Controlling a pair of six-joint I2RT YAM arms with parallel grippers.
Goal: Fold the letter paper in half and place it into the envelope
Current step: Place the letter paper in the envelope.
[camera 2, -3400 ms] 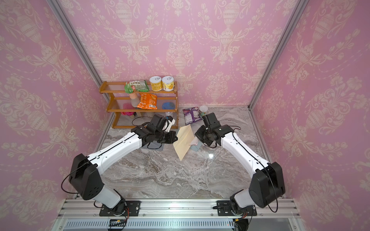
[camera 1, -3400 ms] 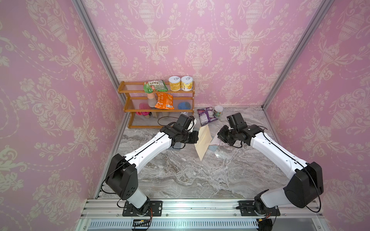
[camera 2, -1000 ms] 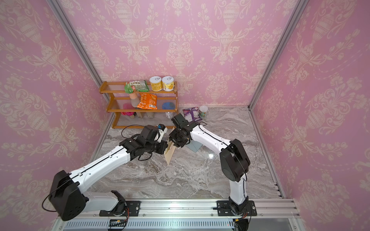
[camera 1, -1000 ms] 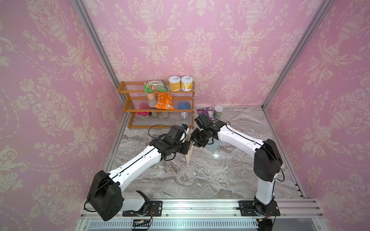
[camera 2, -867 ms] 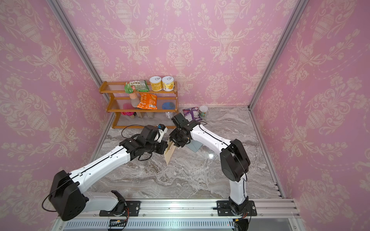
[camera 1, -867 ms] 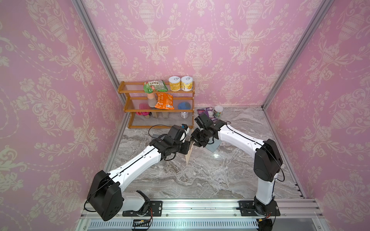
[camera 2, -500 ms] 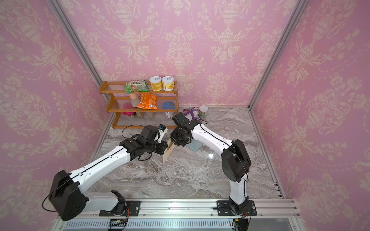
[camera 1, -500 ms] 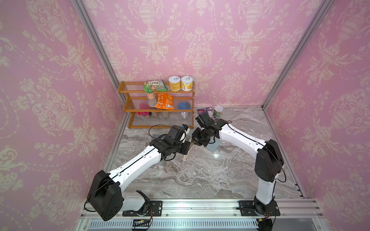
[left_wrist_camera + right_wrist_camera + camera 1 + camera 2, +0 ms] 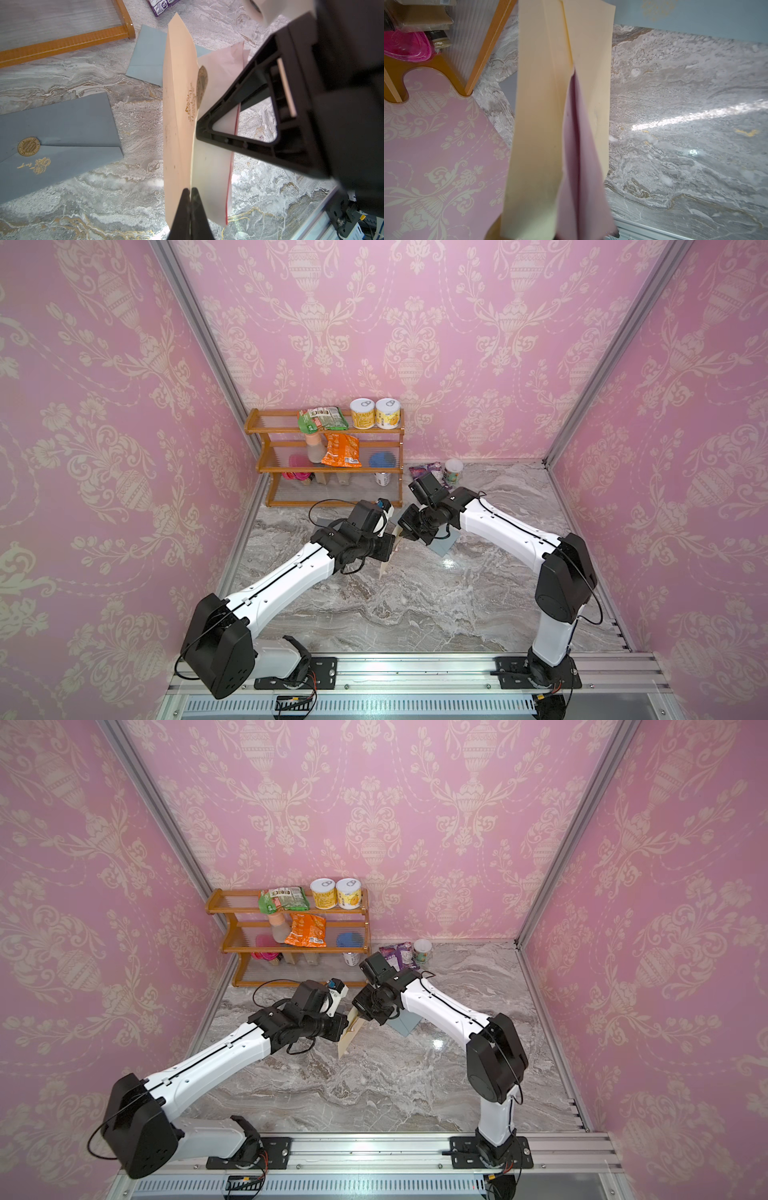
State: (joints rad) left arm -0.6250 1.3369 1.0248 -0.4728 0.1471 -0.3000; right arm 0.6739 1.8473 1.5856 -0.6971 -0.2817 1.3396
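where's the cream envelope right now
In both top views the cream envelope hangs near the middle above the marble table in front of the wooden shelf; the left gripper pinches its edge, the right gripper holds the letter paper against it.

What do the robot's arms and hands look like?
White arms with chunky black joints, and thin black cables looping beside them. The left hand and right hand are black; fingers look like hollow triangles.

Holding the cream envelope (image 9: 348, 1032) on edge over the marble bench (image 9: 395, 1085) between left jaws and right jaws, near a grey envelope (image 9: 406, 1026) lying flat.
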